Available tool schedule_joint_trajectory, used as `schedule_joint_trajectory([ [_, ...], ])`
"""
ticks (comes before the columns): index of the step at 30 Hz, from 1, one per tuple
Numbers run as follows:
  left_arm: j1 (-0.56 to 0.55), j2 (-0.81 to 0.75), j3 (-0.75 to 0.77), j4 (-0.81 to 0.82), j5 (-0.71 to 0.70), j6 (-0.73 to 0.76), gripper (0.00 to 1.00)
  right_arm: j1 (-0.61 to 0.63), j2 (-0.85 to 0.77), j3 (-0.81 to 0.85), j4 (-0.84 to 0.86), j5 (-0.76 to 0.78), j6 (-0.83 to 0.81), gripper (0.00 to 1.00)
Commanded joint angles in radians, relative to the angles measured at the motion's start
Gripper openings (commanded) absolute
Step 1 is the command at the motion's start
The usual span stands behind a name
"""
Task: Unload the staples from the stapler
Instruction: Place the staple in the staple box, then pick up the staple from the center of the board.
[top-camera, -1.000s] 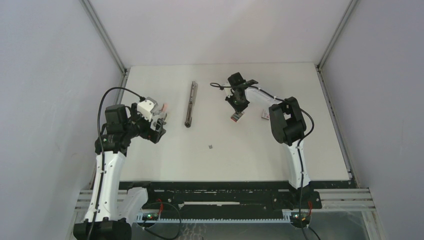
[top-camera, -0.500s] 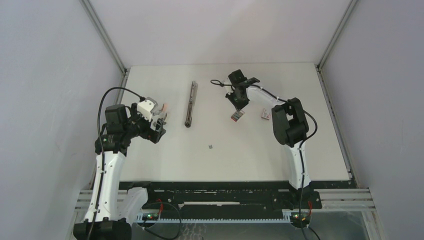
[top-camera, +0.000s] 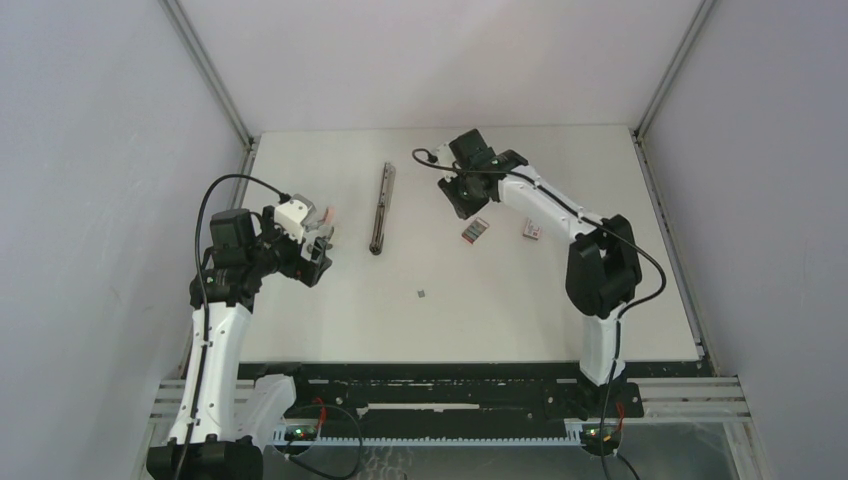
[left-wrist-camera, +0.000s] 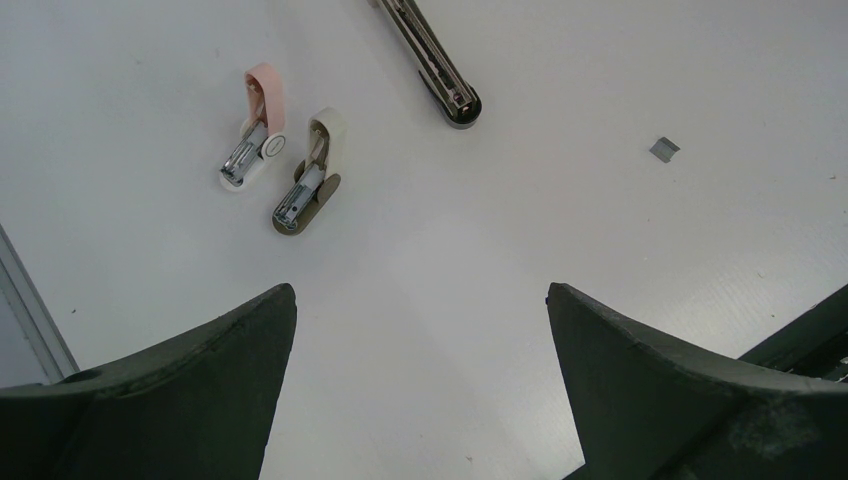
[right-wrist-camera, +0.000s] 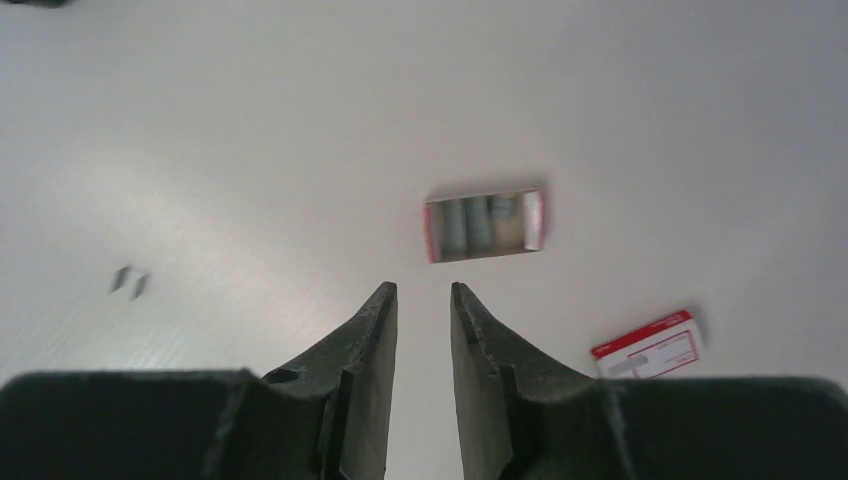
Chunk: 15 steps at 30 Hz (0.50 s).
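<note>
Stapler (top-camera: 380, 208) lies unfolded into one long bar on the counter (top-camera: 520, 310), btwn the two arms and held by nothing. It's prob laid flat like that so the staple channel is exposed for emptying.

Left fingers (left-wrist-camera: 420, 295) are spread wide & empty, hanging over the counter. The stapler's rounded end sits beyond them, slightly right of their midline, well apart. Pink remover (left-wrist-camera: 255, 130) & beige remover (left-wrist-camera: 310, 175) lie side by side beyond the left-hand finger, likely parked as spare tools.

Right fingers (right-wrist-camera: 421, 290) are narrow, w/ a slim gap and gripping nothing. The open red box (right-wrist-camera: 485, 225) w/ staple strips inside is just beyond the tips, a touch right. A 2nd box (right-wrist-camera: 648, 345) lies further right. From above, the stapler is off to the side of these fingers, apart, bare counter btwn.

One loose staple bit (top-camera: 421, 294) lies on the counter, beyond & far right of the left fingers. Can't tell if any strip remains in the stapler
</note>
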Motion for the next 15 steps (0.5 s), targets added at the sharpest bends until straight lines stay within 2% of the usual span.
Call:
schedule_joint_trajectory([
  [1, 0.006, 0.0, -0.037, 0.024, 0.012, 0.003, 1.0, 0.08, -0.093, -0.07, -0.042, -0.077, 0.102, 0.27],
  [8, 0.005, -0.006, -0.035, 0.025, 0.003, 0.0, 1.0, 0.193, -0.089, -0.2, -0.013, -0.2, 0.163, 0.27],
  [15, 0.006, -0.013, -0.039, 0.033, -0.011, -0.004, 1.0, 0.234, -0.01, -0.195, -0.005, -0.273, 0.21, 0.27],
])
